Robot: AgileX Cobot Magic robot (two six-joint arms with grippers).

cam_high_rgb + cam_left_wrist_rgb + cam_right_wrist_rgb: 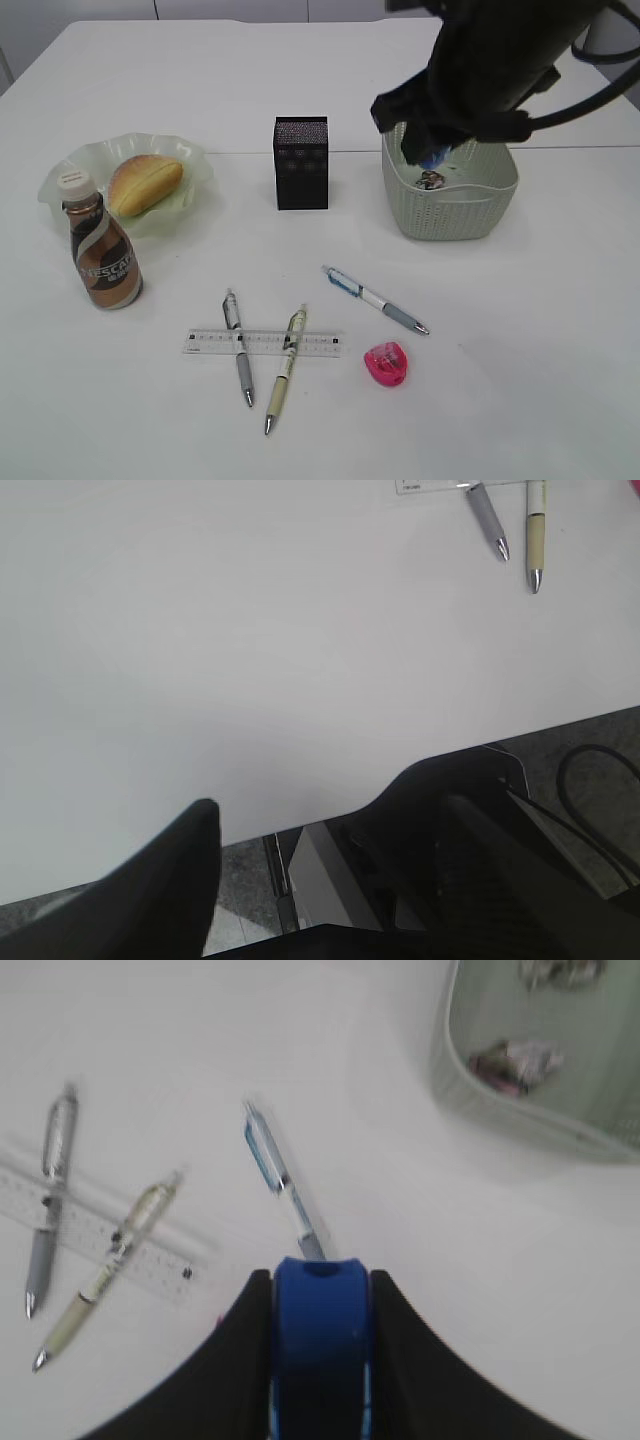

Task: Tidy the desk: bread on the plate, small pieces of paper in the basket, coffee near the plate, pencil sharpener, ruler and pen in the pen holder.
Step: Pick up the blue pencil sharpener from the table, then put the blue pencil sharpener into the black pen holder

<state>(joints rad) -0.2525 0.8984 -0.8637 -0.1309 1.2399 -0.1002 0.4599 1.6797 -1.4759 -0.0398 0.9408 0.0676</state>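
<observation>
My right gripper [428, 158] hangs near the pale green basket [450, 215], shut on a blue pencil sharpener [322, 1340]. Paper scraps [432, 180] lie in the basket. A pink sharpener [387, 362], a blue-and-white pen [375, 299], a grey pen [238, 345] and a beige pen [286, 366] lie on the table; the last two cross a clear ruler [262, 343]. Bread [145, 183] lies on the green plate [195, 165], the coffee bottle [103, 255] beside it. The black pen holder [301, 163] stands at centre. My left gripper [300, 820] is open and empty at the table's front edge.
The white table's front edge [300, 825] runs under the left gripper, with floor and the robot base below it. The right arm and its cables [590, 90] fill the upper right of the exterior view.
</observation>
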